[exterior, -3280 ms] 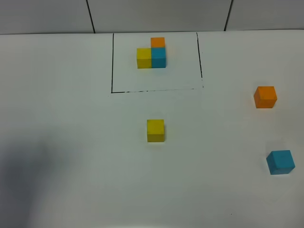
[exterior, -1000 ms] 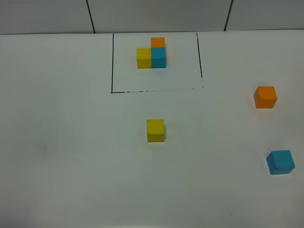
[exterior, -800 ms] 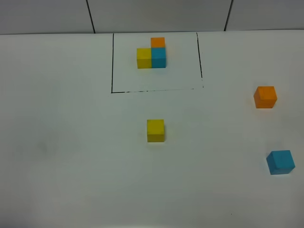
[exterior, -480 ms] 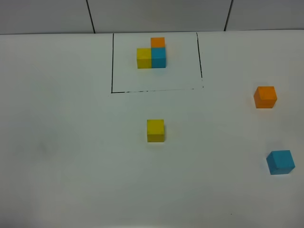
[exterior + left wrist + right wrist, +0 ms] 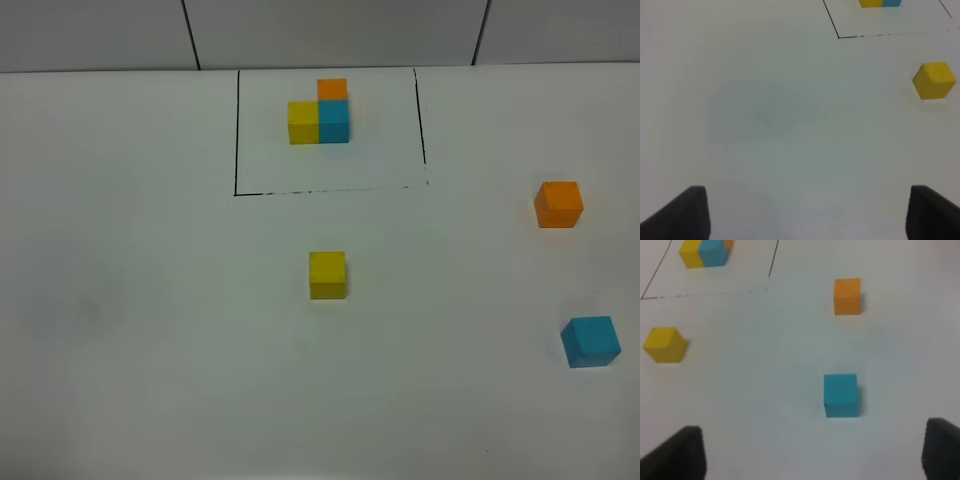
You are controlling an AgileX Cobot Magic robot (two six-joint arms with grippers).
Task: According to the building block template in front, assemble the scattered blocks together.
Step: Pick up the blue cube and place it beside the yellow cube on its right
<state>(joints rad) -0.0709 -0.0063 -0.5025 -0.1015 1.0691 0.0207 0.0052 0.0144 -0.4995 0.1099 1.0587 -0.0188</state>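
A shadow has lifted from the near-left corner of the bench (image 5: 150,330), but the yellow cube (image 5: 327,274) mid-bench and the orange cube (image 5: 558,204) and blue cube (image 5: 590,341) by the right edge lie untouched, the template (image 5: 320,112) at the far edge unmatched, left gripper (image 5: 810,212) and right gripper (image 5: 810,450) spread empty.

The building block template (image 5: 875,3) is cut off at the left wrist view's edge; only a yellow-blue strip is seen. On the left gripper (image 5: 807,210) and right gripper (image 5: 812,450), the jaws are cropped to dark tips.
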